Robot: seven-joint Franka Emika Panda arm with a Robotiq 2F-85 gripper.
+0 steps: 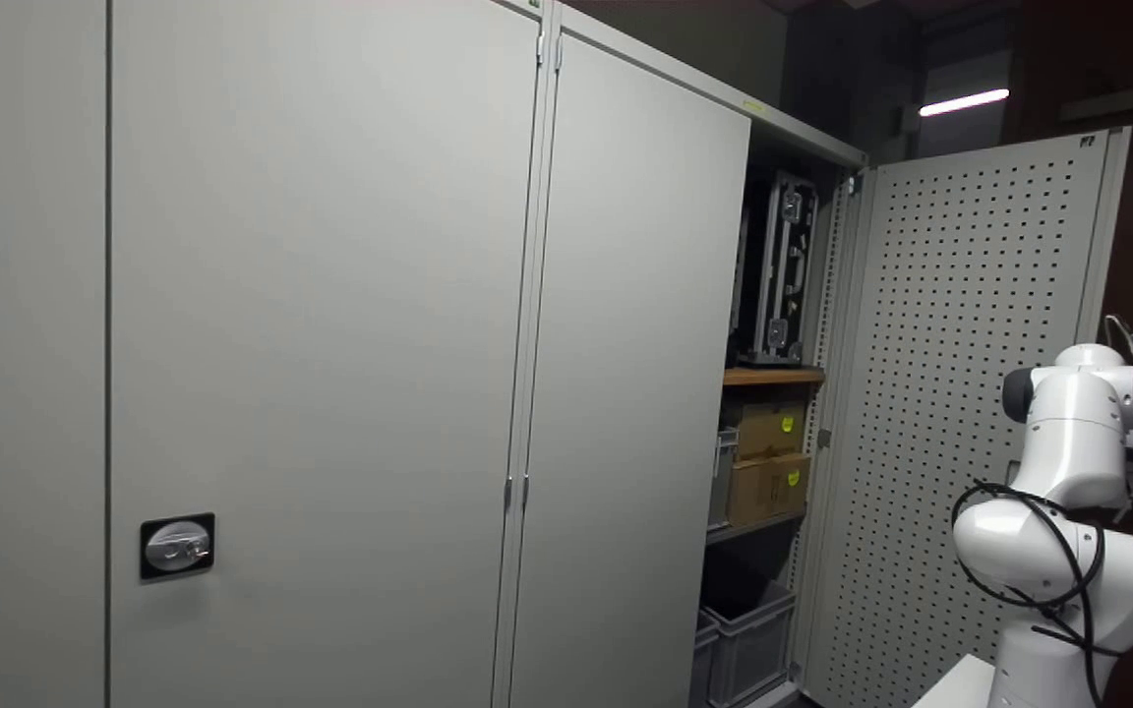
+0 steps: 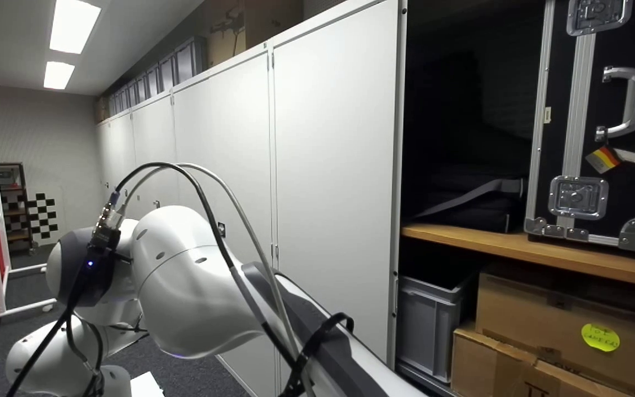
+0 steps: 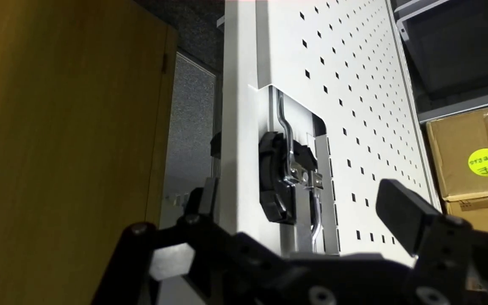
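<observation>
My gripper (image 3: pixel 302 201) is open, with its two dark fingers wide apart in the wrist view. The edge of a white perforated cabinet door (image 3: pixel 341 55) lies between them. The left finger is beside the door's outer side, the right finger is over the perforated inner face; I cannot tell whether either touches. A black latch housing (image 3: pixel 274 182) with metal rods sits in a cutout of the door, just beyond the fingers. The door (image 1: pixel 970 324) stands swung open in an exterior view. The gripper itself is hidden in both exterior views; only the arm (image 1: pixel 1073 442) shows.
The open cabinet holds a black case (image 2: pixel 604 143) on a wooden shelf (image 2: pixel 571 256), cardboard boxes (image 2: pixel 549 325) and a grey bin (image 2: pixel 430 325). Closed cabinet doors (image 2: pixel 334 165) line the wall. A wooden panel (image 3: pixel 66 148) stands left in the wrist view. Cables (image 2: pixel 202 187) loop over the arm.
</observation>
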